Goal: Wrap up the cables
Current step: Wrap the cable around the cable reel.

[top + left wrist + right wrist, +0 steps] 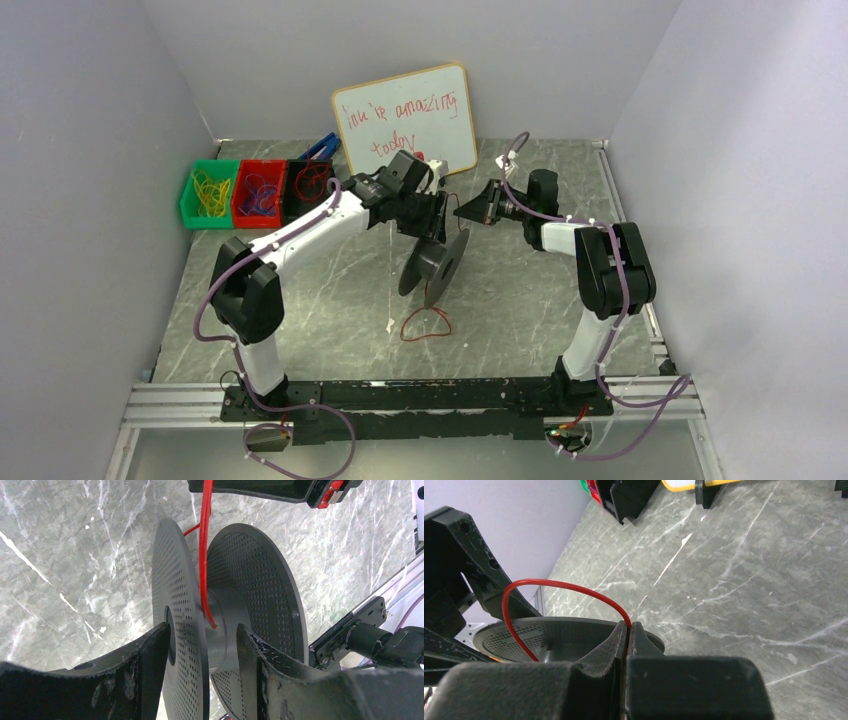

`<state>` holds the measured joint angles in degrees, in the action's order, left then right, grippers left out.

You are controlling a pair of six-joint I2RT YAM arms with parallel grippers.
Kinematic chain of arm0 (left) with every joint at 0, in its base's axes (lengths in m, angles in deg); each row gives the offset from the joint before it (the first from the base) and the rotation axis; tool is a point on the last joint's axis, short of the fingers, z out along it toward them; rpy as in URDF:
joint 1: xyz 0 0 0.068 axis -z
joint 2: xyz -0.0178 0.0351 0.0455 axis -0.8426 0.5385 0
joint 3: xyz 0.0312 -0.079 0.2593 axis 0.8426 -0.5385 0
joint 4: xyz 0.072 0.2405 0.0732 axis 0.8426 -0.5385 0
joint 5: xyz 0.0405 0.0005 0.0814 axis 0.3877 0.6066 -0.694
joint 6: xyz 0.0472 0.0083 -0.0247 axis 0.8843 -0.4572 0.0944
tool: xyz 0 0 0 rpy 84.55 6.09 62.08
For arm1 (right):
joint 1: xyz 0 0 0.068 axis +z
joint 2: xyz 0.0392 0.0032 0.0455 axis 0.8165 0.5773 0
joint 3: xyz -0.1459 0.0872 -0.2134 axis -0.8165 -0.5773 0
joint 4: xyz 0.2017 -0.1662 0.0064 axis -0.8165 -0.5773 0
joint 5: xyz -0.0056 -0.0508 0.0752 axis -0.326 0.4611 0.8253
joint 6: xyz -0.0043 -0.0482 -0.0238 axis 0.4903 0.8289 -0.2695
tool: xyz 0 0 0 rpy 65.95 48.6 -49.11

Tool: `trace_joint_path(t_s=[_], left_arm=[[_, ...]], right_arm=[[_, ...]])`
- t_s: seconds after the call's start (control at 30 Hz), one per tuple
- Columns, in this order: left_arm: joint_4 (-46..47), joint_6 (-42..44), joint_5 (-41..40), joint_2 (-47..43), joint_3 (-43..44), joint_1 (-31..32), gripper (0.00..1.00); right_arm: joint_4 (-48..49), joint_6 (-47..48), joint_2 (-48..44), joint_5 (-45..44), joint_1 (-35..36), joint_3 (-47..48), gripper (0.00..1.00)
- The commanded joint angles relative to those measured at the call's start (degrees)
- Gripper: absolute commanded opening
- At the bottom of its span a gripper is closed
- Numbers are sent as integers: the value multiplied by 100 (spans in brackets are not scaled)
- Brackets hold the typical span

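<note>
**A:** Where is the wire?

**B:** The red cable (204, 555) drops through the upper middle of the left wrist view. It passes between the two perforated discs of the black spool (255, 580) and meets the hub. From overhead, the slack trails down to a loose loop on the table (520, 300), lower centre of the frame.

**A:** Who holds what?

**B:** The left gripper (204, 629) has its fingers spread around one disc, one finger outside it and the other in the gap by the hub. That doesn't yet clamp the spool, which sits tilted. The right gripper (628, 627) has its fingers pressed together, pinching the cable. From that pinch the wire arches up and to the left, then curves down to the spool.

**A:** How will it handle?

**B:** I'd say it's nearly weightless and thread-thin, but springy. The arch holds its own curve, so turns would probably loosen off the hub unless kept taut. The insulation looks smooth and may slide through a light pinch.

**A:** Best place to grip?

**B:** Close to the spool, I think. A short span steers between the discs more easily than a long floppy one. The spool looks rigid, so holding it near the hub seems safer than at the thin rim.
</note>
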<state>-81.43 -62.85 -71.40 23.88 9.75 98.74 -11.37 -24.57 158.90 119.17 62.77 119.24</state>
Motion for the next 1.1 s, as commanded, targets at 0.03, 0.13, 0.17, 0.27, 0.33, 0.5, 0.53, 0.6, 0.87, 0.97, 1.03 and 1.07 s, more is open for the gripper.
trace_joint_path(t_s=[0.03,0.13,0.17,0.27,0.33,0.5,0.53,0.6,0.87,0.97,1.03,1.07], left_arm=[[-12,7,-181,88,201,101,56],[-79,-1,-323,164,259,138,54],[-119,-23,-355,188,285,147,53],[-188,-47,-480,219,351,149,51],[-228,-35,-569,218,372,153,49],[-217,-21,-622,194,347,152,46],[-213,-12,-642,199,346,155,46],[-212,-10,-698,217,347,149,46],[-212,-23,-713,252,337,154,33],[-221,-23,-711,254,338,150,23],[-205,-10,-718,254,329,150,18],[-211,-10,-720,244,321,155,17]], right_arm=[[612,-227,-192,-164,58,17,0],[576,-179,-188,-143,89,18,0],[596,-181,-187,-135,93,4,0],[628,-152,-218,-116,104,-70,0],[666,-146,-224,-122,112,-135,0],[668,-136,-193,-99,111,-133,0],[674,-128,-188,-94,111,-138,0],[671,-99,-192,-89,119,-158,0],[588,28,-218,-46,118,-199,0],[507,113,-205,-50,117,-193,0],[444,190,-192,-55,116,-186,0],[397,228,-191,-62,116,-174,0]])
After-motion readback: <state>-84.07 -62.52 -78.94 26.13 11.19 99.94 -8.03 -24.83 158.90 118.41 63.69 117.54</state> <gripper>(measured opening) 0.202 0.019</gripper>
